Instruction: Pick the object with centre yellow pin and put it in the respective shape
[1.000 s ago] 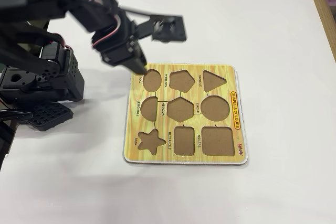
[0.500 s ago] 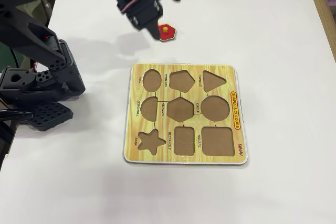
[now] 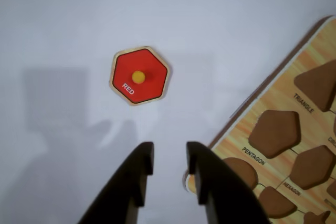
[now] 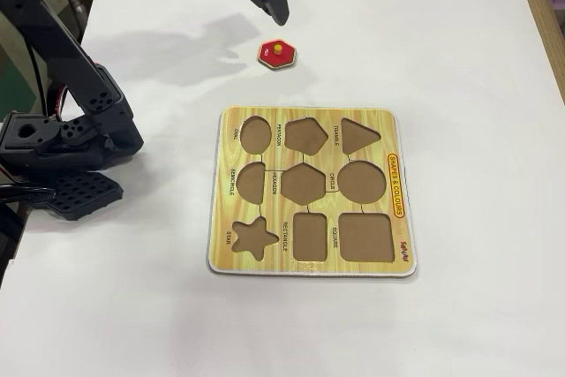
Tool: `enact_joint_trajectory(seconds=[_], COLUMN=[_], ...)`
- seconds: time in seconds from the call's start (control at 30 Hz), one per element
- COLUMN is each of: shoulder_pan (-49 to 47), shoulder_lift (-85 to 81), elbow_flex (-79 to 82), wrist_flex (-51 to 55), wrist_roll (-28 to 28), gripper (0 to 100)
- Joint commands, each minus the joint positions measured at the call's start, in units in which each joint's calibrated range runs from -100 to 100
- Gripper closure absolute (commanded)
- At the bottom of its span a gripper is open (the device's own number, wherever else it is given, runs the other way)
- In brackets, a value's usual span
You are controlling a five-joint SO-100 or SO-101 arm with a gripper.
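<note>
red hexagon piece free on table, arm raised above it

red hexagonal wooden piece with a yellow centre knob (image 4: 277,53) lies flat on the white table (image 4: 477,68), beyond the far edge of the yellow wood-grain shape board (image 4: 388,121). the black arm reaches across the top of the fixed view, its gripper (image 3: 169,162) pointing down just short of the piece. jaws slightly spread, holding nothing. the brown hexagon cutout (image 4: 303,184) is unfilled.

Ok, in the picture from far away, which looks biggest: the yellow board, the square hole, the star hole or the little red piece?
Largest to smallest in the fixed view:
1. Yellow board
2. Square hole
3. Star hole
4. Red piece, though it lies farther from the camera
</note>
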Motion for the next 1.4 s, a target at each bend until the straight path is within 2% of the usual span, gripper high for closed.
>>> enact_joint_trajectory(seconds=[0.0, 0.5, 0.87, 1.37], shoulder_pan=[-0.5, -3.9, -6.8, -5.7], shoulder_lift=[2.0, 16.4, 23.8, 29.4], elbow_flex=[-6.1, -19.3, -20.1, -21.9], wrist_flex=[0.0, 0.0, -0.9, -0.9], wrist_roll=[0.2, 0.0, -0.4, -0.5], gripper=[91, 91, 91, 91])
